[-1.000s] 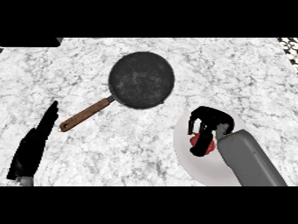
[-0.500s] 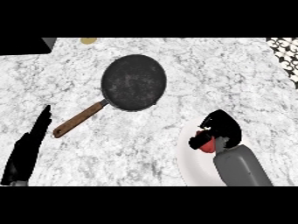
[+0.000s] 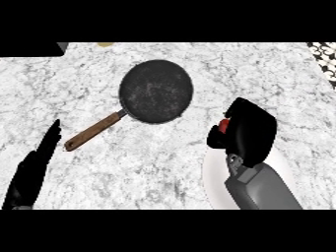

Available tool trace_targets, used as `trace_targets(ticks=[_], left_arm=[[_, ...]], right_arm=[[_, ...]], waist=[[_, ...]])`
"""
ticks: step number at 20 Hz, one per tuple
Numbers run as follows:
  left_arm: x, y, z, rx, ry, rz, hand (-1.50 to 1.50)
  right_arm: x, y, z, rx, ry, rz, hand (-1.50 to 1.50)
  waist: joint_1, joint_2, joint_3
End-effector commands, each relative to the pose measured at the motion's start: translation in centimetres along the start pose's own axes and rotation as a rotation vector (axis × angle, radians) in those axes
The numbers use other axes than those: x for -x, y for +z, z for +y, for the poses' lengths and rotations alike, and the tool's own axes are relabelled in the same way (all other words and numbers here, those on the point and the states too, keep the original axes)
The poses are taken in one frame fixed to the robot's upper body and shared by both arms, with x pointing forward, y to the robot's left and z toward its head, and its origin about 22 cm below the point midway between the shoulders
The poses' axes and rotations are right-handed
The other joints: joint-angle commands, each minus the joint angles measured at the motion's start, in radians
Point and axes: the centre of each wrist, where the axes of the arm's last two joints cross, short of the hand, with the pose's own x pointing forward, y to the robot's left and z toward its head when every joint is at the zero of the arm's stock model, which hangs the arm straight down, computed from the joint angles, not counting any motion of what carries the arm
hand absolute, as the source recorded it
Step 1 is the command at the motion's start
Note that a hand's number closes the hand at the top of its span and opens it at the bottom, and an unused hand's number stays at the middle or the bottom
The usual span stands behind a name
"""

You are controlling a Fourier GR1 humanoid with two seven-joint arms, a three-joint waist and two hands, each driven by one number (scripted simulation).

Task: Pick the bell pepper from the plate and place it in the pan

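You had no readable text, label, brand, number or sign on anything in this view.

There is just one view, the head view. It looks from high up, steeply down onto the counter [image 3: 163, 162], so its top fills almost all we see. The far edge of the counter is at 12 o'clock and the robot's own side is at 6 o'clock, where the forearms come in. The camera sits close enough that the counter runs off the sides at 3 and 9 o'clock
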Motion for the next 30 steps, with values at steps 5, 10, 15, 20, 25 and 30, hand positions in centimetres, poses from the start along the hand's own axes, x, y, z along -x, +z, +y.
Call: trace_targets(ticks=[5,10,15,20,25,30], left_arm=[[-1.0,-0.4,-1.4,0.037,-0.002,-0.038,0.0],[-0.6,-2.1,-0.9,0.055,-0.012,-0.039,0.0],[-1.9,-1.5,-1.5,0.087,-0.002,-0.062,0.0],[-2.1,-1.9,-1.8,0.093,-0.024,-0.095,0.0],[-2.6,-2.9,-1.0,0.102,0.003,-0.077,0.0],[-4.3,-2.9,-3.2,0.124,-0.009,-0.118,0.0]], right_arm=[[-6.5,1.7,-4.6,0.191,-0.096,0.097,1.5],[-8.5,-2.0,-3.7,0.13,-0.19,0.084,1.5],[-9.0,-6.0,-2.7,0.062,-0.257,0.133,1.5],[-8.6,-9.3,0.5,0.015,-0.288,0.135,1.5],[-8.5,-10.9,3.5,-0.09,-0.219,0.152,1.5],[-7.2,-12.1,4.8,-0.252,-0.368,0.235,1.5]], waist=[[0.049,0.023,0.004],[0.065,0.033,0.004],[0.09,0.037,0.006],[0.11,0.05,0.006],[0.121,0.055,0.006],[0.153,0.066,0.01]])
